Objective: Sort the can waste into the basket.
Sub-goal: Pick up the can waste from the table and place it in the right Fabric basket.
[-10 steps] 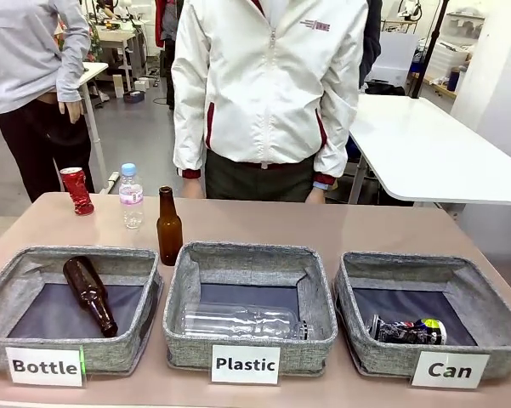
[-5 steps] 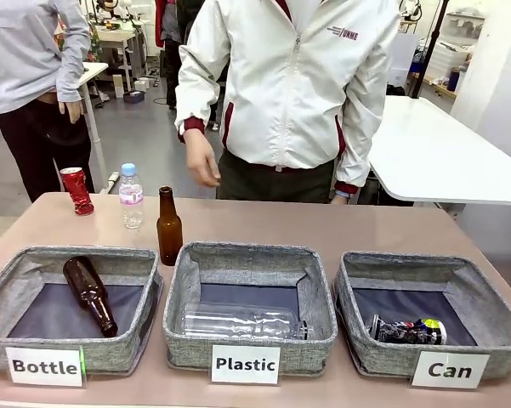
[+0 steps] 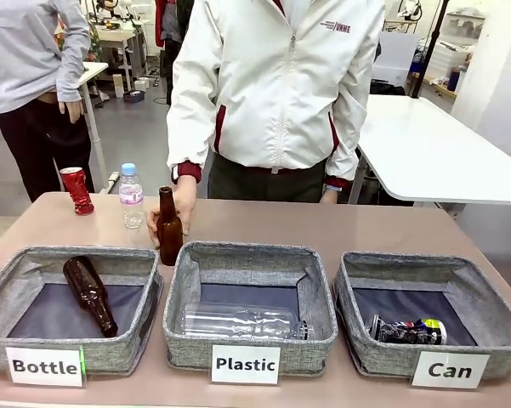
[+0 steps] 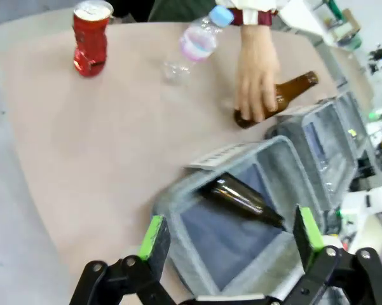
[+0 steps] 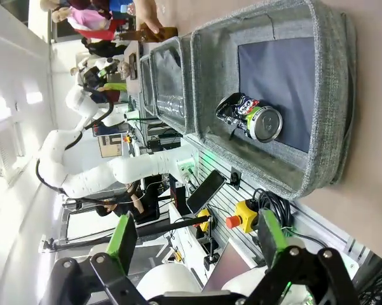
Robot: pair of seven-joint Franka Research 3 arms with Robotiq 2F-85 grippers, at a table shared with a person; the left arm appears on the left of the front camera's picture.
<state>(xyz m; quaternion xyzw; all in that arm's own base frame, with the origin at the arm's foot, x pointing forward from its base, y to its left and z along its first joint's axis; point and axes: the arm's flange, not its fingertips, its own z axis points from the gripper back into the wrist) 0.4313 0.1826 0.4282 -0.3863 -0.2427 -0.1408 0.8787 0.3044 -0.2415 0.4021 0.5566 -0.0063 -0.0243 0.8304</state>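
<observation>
A crushed red can [image 3: 76,189] stands at the table's far left corner, and the left wrist view has this red can [image 4: 91,38] far ahead. A dark crushed can [image 3: 406,331] lies in the grey basket labelled "Can" [image 3: 426,264] at the right. In the right wrist view the dark can [image 5: 249,117] lies on the basket's [image 5: 331,82] dark lining. My left gripper [image 4: 231,234] hangs open short of the "Bottle" basket [image 4: 178,202]. My right gripper [image 5: 198,236] is open, off the table's near edge by the "Can" basket.
The person's hand [image 3: 184,202] holds a standing brown bottle [image 3: 168,226] behind the "Plastic" basket [image 3: 248,257], which contains a clear bottle [image 3: 242,321]. A small plastic bottle [image 3: 131,196] stands beside the red can. Another brown bottle [image 3: 91,294] lies in the "Bottle" basket [image 3: 68,254].
The person leaned forward and their hand came down onto the standing brown bottle. The cans and baskets have not moved.
</observation>
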